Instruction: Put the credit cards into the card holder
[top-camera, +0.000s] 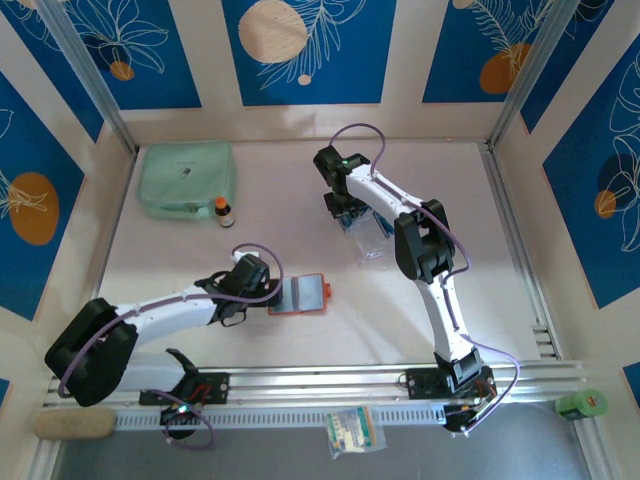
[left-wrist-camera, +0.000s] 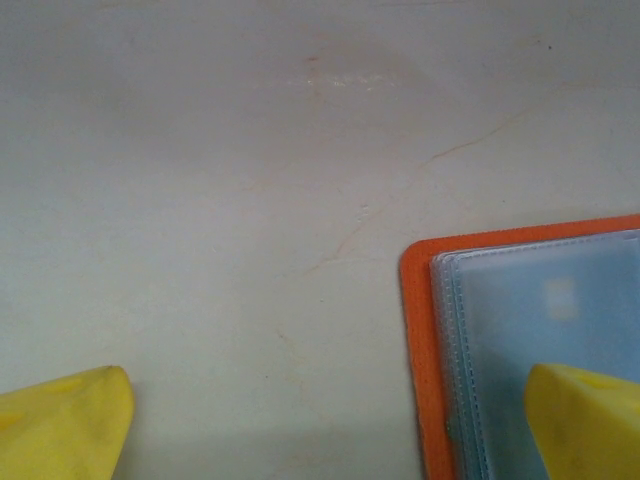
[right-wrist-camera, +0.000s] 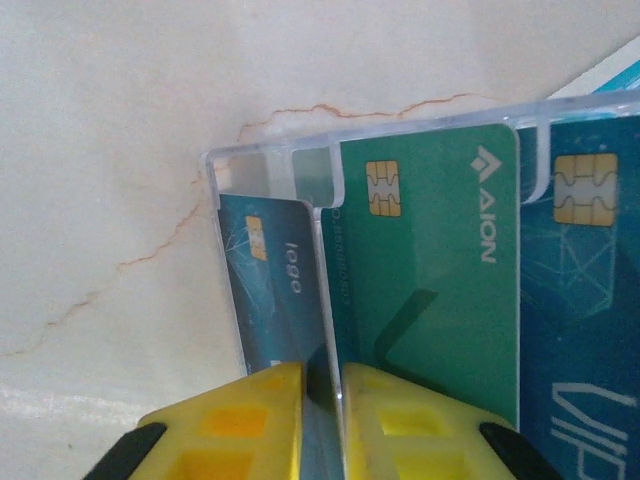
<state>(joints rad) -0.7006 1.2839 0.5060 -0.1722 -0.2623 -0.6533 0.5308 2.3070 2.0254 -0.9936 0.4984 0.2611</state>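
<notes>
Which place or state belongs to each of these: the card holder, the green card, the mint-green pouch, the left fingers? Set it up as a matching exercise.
Things:
1. card holder
2. green card
3. mint-green pouch
4. left fingers

Places or states:
A. far left corner, beside a small bottle
B. spread wide apart
C. slotted in a clear rack
D. lying open, orange rim showing

Pairs: 1-D, 2-C, 3-A, 4-B

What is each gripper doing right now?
Left gripper: open, empty, at the card holder.
Right gripper: nearly shut at the credit cards; whether it grips one cannot be told.
</notes>
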